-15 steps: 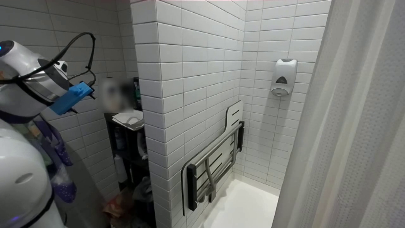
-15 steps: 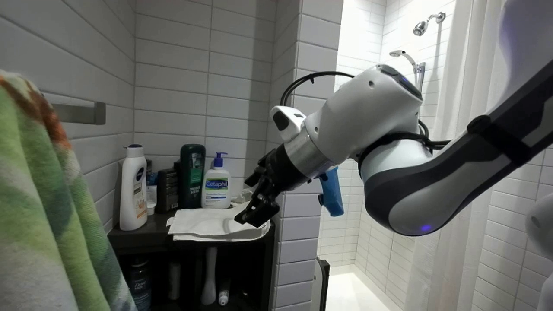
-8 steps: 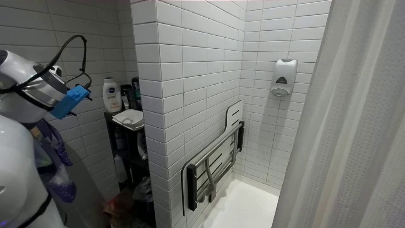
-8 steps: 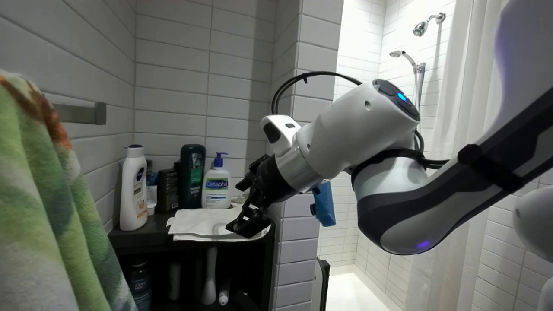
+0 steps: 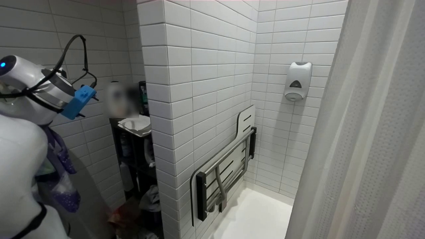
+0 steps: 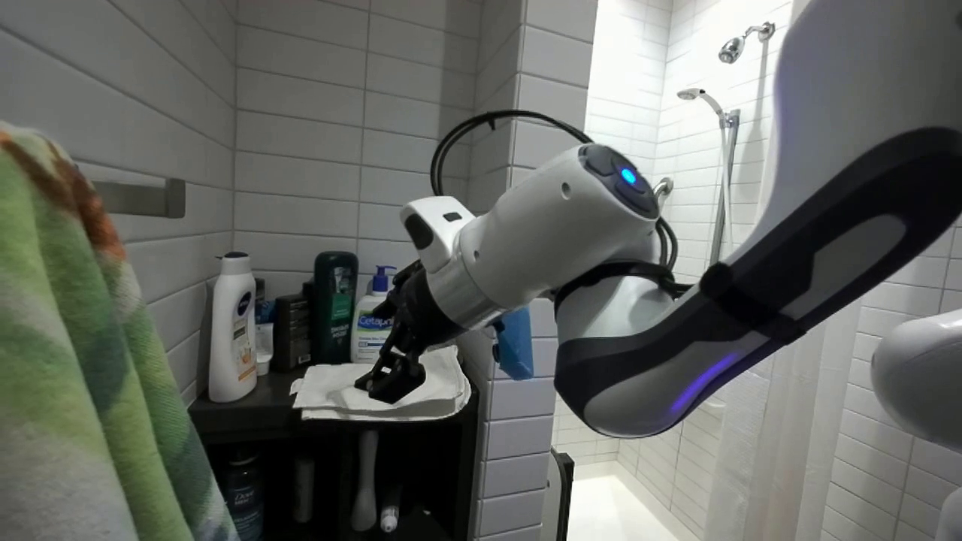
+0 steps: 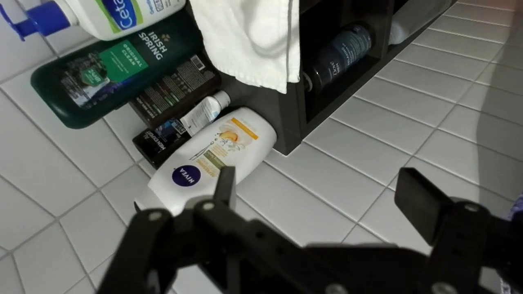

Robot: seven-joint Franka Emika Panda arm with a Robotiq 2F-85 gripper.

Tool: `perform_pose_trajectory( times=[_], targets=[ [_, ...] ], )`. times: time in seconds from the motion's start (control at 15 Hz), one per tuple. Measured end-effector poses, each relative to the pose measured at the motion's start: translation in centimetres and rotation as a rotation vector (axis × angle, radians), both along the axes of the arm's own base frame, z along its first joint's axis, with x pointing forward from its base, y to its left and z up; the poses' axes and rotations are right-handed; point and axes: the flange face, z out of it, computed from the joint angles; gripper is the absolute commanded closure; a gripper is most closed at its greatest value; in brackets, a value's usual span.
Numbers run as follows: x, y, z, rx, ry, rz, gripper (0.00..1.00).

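My end effector (image 7: 322, 192) released, spread wide, in front of the white cloth (image 6: 334, 385).
Nivea bottle (image 6: 233, 330) upright on bench (image 6: 252, 415), left of cloth in an exterior view; Cetaphil bottle (image 6: 366, 346) stands behind cloth.

White bottle (image 7: 208, 157) reads NIVEA, green bottle (image 7: 116, 71) IRISH SPRING, dark bottle (image 7: 341, 55) Dove.

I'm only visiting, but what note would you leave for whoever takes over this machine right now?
Jaws: open, well apart, nothing between them.
Things: the white Nivea bottle, green Irish Spring bottle and Cetaphil bottle stand upright on the dark shelf, which also bears a white cloth.
Done: jaws spread, with the Nivea bottle visible beyond one of them in the wrist view.
Left: any grasp; nothing is held yet.
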Motion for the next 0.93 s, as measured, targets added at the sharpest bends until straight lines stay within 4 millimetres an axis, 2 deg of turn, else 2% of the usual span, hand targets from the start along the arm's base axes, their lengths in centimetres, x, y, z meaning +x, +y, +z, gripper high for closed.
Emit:
perform_pose_trajectory(
  times=[0.47, 0.67, 0.93],
  targets=[
    [4.6, 3.4, -1.1, -0.065, -0.026, 0.026, 0.0],
    [7.2, 3.2, -1.5, -0.112, -0.027, -0.02, 0.0],
    [10.2, 1.8, -1.5, -0.152, -0.036, -0.076, 0.0]
  ],
)
